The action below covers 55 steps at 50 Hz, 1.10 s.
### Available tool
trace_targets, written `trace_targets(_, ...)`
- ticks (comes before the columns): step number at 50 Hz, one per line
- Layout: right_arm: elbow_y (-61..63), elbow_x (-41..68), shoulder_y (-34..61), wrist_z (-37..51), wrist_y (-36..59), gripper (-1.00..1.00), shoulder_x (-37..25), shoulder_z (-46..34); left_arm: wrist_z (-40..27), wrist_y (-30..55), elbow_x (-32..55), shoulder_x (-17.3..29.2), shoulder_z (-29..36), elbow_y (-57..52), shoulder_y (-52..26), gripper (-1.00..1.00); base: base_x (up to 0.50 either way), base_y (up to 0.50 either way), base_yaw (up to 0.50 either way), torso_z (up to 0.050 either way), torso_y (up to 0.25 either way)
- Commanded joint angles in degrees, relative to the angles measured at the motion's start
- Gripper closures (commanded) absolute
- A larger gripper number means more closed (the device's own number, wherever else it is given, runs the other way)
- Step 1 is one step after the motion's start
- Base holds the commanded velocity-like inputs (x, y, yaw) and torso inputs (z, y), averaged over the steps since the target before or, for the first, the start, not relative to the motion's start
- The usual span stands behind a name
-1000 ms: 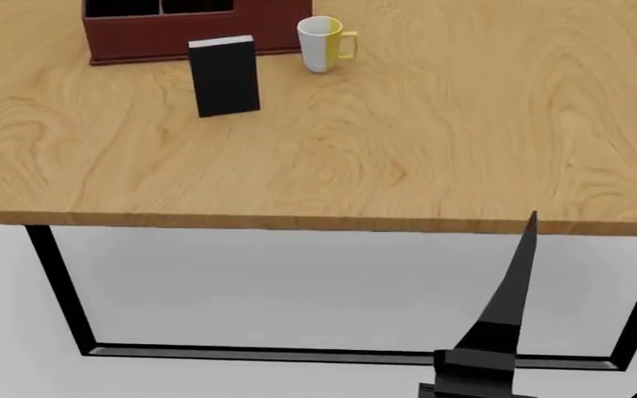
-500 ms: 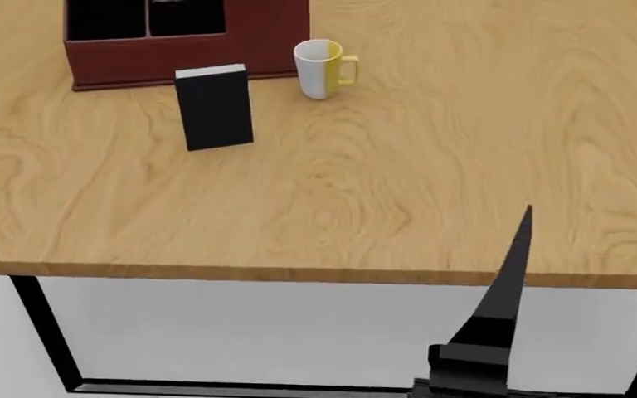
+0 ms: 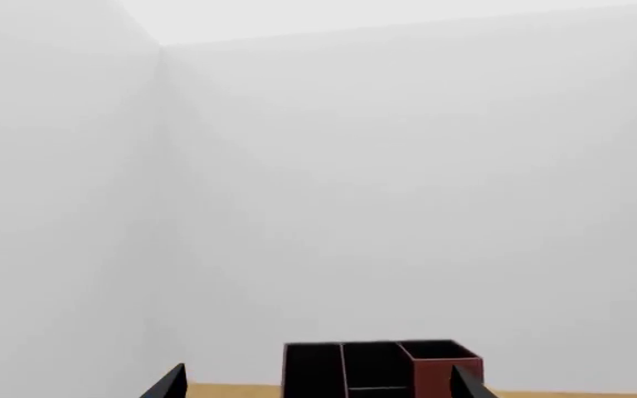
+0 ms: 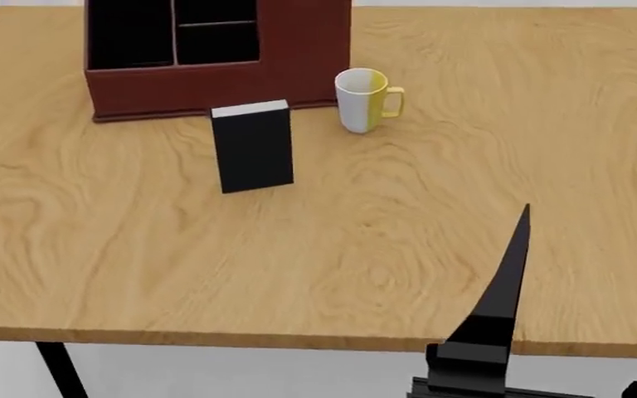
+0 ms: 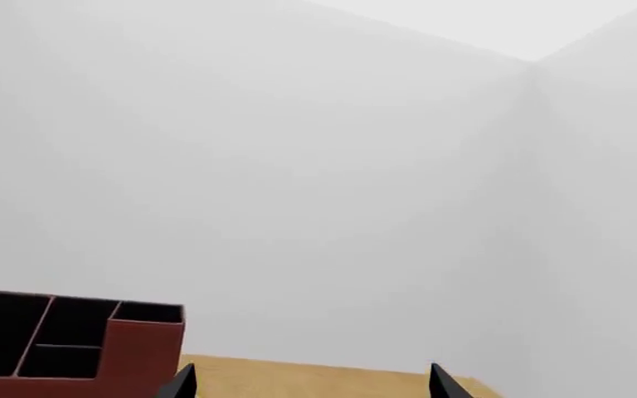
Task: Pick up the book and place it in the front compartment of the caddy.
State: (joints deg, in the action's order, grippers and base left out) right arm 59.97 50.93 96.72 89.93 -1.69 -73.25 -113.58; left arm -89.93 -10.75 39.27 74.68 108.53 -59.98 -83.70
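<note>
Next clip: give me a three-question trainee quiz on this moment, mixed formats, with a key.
1. True or false: the book lies flat on the table.
2. Multiple choice: the mug stands (A) inside the caddy, (B) on the table at the robot's right of the book, (C) on top of the book.
3. Fill in: the left pincer and the right pincer each show two fingertips standing apart with nothing between them, so both are ____.

Key
1. False: it stands upright, just in front of the caddy, not yet in any compartment.
2. B
3. open
</note>
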Motion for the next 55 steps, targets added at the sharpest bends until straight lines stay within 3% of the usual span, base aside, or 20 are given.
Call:
trace_targets(1, 0.0, -0.8, 0.5, 0.0, -0.6, -1.00, -0.6, -1.5, 0.0, 0.8, -0.2, -0.4, -3.7, 0.0, 3.9, -1.00, 0.35, 0.30, 0.00, 0.000, 0.000)
trace_targets(8, 0.0, -1.1, 3.0, 0.0, -1.5, -1.00, -0.8, -4.4, 0.0, 0.9, -0.2, -0.6, -4.0, 0.0, 4.2, -1.00, 0.35, 0.30, 0.00, 0.000, 0.001)
trace_targets(22, 0.0, 0.2, -7.2, -0.1, 2.3, -1.00, 0.7, 8.0, 0.0, 1.0, 0.3, -0.6, -2.5, 0.0, 2.5, -1.00, 0.35, 0.30, 0.00, 0.000, 0.001)
trace_targets(55, -0.1, 0.4, -2.7, -0.8, 0.1, -1.00, -0.2, 3.5, 0.0, 1.5, 2.3, -1.7, -0.5, 0.0, -1.6, -1.00, 0.35, 0.14, 0.00, 0.000, 0.002)
